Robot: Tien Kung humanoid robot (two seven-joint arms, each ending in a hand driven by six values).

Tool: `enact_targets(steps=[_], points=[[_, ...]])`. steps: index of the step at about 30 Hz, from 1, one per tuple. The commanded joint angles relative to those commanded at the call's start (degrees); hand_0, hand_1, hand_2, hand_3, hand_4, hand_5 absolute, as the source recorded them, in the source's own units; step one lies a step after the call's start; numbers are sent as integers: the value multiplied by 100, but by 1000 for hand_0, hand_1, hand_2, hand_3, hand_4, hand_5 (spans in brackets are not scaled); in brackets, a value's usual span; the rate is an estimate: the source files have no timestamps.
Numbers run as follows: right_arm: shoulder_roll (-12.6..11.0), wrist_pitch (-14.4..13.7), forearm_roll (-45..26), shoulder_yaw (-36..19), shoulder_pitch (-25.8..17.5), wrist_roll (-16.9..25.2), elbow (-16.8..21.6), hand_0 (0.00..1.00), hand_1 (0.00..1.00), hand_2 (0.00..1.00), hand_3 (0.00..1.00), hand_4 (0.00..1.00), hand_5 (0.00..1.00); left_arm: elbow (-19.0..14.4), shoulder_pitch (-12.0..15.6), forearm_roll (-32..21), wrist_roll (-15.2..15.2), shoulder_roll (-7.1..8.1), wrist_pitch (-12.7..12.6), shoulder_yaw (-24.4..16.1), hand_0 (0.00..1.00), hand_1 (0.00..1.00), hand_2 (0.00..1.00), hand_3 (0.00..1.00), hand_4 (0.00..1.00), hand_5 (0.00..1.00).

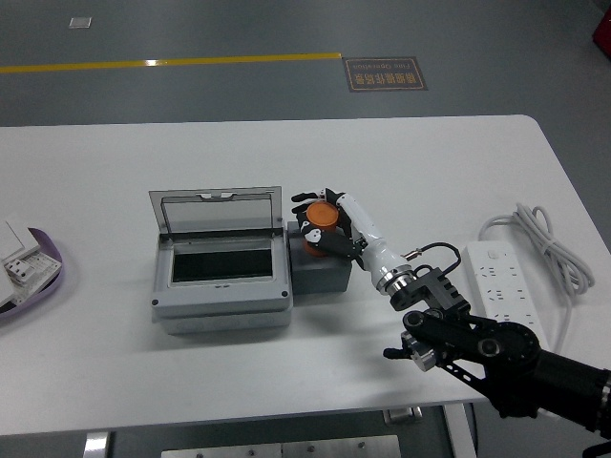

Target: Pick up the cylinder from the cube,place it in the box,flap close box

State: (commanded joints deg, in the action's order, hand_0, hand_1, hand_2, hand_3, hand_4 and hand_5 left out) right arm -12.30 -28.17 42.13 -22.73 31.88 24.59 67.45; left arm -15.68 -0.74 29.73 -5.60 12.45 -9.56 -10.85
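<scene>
Cylinder [320, 217] apparently grasped by right hand [323, 227] fingers [303, 232] atop cube [321, 270]; slip risked if lifted loosely toward box [221, 277].

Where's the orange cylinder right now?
In the head view the orange cylinder sits near the table's middle, atop the grey cube, just right of the open grey box. The right robot hand is closed around it.

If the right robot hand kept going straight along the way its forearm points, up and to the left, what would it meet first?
The right robot hand is already closed around the orange cylinder on the dark grey cube. Going on, it would probably meet the box's raised transparent flap first, though depth is hard to judge.
</scene>
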Motion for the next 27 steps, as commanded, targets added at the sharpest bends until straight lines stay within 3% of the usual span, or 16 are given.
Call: enact_targets(steps=[3,7,8,12,13,14,19,20,25,26,27], points=[[-14,-71,18,-67,-22,51,92,470,521,497,482,2,2,2,4,1,-1,-2,-1,-4,514,556,558,595,705,135],[-105,-346,178,-329,-115,140,491,470,521,497,482,2,2,5,17,-9,0,-10,-5,-3,514,556,558,595,705,135],[-134,-427,247,-390,-132,138,613,452,471,457,393,2,2,5,21,-7,-2,-13,-5,-5,514,556,558,596,707,136],[-224,-750,632,-565,-157,-9,1107,452,471,457,393,2,2,8,33,15,-16,-25,-4,-26,514,556,558,596,707,136],[-231,-867,770,-593,-155,-120,1243,452,471,457,393,2,2,9,34,21,-19,-27,-3,-31,514,556,558,596,707,136],[-232,-881,927,-619,-154,-257,1376,387,398,403,338,2,2,10,35,24,-20,-28,-3,-35,515,557,558,595,711,145],[-133,-881,1939,-643,-89,-1187,1928,387,398,403,338,2,2,12,47,34,-28,-29,-2,-52,515,557,558,595,711,145],[-98,-874,2130,-618,-53,-1377,1968,135,232,319,263,2,2,12,54,37,-33,-33,-1,-58,514,556,557,594,710,147],[79,-410,3248,-448,201,-2497,1937,135,232,319,263,2,2,8,80,40,-43,-65,4,-71,514,556,557,594,710,147],[107,-297,3489,-420,240,-2738,1927,4,135,260,226,2,2,8,81,36,-42,-62,4,-70,514,557,558,594,712,149],[126,-209,3663,-389,275,-2912,1924,4,135,260,226,2,2,10,82,32,-39,-58,2,-70,514,557,558,594,712,149]])
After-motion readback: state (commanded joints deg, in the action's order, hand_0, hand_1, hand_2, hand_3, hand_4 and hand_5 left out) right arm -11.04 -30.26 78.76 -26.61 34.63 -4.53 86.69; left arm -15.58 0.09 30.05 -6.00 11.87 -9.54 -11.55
